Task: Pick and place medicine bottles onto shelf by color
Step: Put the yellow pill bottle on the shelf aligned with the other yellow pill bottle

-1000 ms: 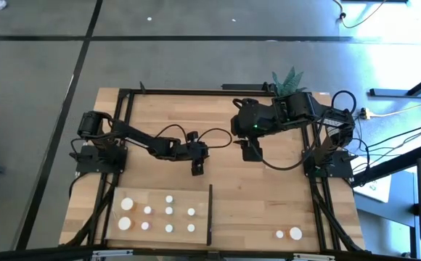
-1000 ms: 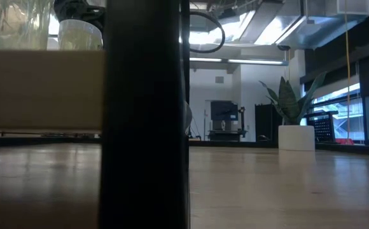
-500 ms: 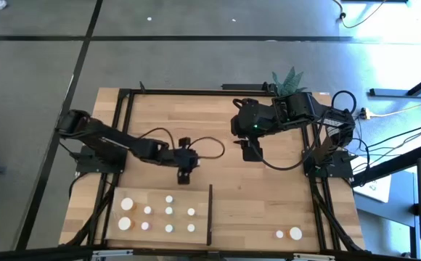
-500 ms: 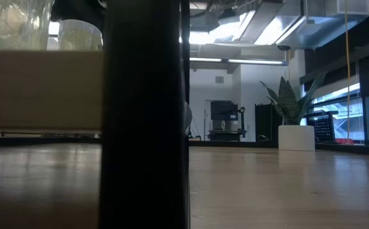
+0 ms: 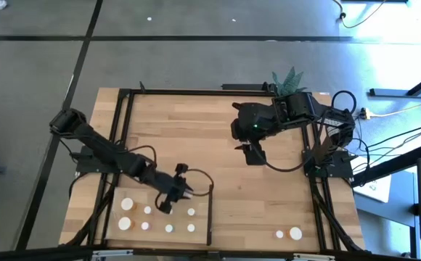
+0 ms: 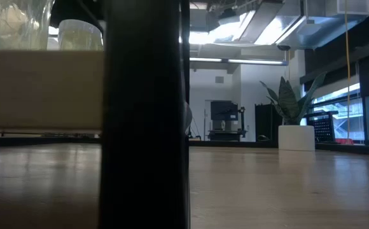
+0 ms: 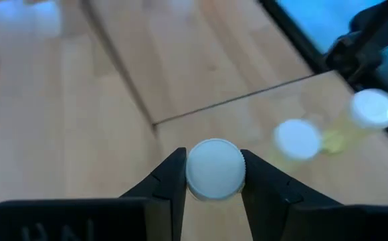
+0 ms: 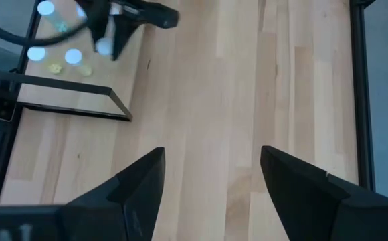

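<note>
Over the shelf (image 5: 196,221) at the table's near edge, the left hand (image 7: 214,175) clamps a white-capped medicine bottle (image 7: 215,169) by its sides, cap facing the wrist camera, so its long axis appears to run straight down toward the planks; to seat it well, lower it level into a free spot among the bottles already standing (image 5: 147,210), beside its own colour, and release only once the base rests flat; two more bottles (image 5: 289,233) wait close together on the table; farther back, the right hand (image 8: 211,175) hangs spread wide, holding nothing.
</note>
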Motion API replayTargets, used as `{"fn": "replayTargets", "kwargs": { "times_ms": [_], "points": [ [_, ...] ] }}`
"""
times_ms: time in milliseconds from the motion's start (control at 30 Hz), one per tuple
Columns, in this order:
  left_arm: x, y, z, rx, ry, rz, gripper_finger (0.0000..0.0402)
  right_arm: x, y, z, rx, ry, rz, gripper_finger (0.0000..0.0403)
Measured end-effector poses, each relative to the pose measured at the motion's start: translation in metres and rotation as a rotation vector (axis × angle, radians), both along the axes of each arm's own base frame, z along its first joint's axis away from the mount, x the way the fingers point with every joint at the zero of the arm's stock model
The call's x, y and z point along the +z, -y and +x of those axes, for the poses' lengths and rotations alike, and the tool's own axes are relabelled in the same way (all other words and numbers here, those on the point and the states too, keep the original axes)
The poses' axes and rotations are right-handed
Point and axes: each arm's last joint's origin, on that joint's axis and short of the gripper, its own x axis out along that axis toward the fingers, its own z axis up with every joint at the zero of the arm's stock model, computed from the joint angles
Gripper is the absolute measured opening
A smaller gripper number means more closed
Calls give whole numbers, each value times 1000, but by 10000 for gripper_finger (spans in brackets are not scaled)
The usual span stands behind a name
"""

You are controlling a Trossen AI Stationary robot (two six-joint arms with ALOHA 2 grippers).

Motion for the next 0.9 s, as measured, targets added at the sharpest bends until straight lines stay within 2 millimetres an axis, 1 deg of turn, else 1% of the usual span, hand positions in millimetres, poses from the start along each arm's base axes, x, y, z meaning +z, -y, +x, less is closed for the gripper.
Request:
{"fn": "replayTargets", "kwargs": {
  "times_ms": [167,467,733,900],
  "points": [
    [-2,10,1,-31,26,-5,105,0,0,0,0,4,0,248],
    [-18,12,10,-22,10,40,105,0,0,0,0,5,0,248],
    [-19,11,11,-19,9,45,105,0,0,0,0,5,0,248],
    [-23,11,13,-12,1,51,105,0,0,0,0,5,-1,248]
  ]
}}
